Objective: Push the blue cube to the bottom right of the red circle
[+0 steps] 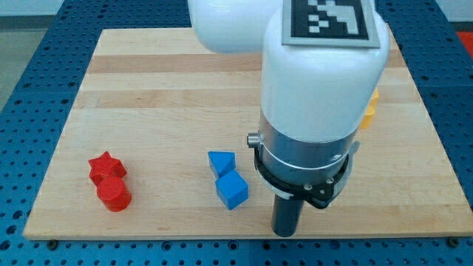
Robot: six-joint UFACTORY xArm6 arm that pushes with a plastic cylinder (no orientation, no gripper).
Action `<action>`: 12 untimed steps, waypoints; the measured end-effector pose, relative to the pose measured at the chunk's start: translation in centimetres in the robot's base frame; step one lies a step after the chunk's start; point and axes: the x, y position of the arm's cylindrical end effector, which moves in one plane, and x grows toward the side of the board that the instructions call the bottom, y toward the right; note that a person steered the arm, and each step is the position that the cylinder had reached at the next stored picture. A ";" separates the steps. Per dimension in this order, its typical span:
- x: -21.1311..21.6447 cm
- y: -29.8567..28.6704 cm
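Observation:
The blue cube (233,190) lies near the board's bottom edge, just left of the middle. The red circle (114,194), a short cylinder, lies at the view's lower left, far to the left of the cube. My tip (285,232) stands near the bottom edge, to the right of the blue cube and slightly below it, with a small gap between them. The arm's white body hides the board's middle and upper right.
A blue triangular block (221,162) touches the cube's upper left. A red star block (106,168) sits right above the red circle. A yellow block (369,108) peeks out behind the arm at the right. The wooden board (148,81) lies on a blue perforated table.

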 end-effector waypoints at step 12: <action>-4.9 -12.5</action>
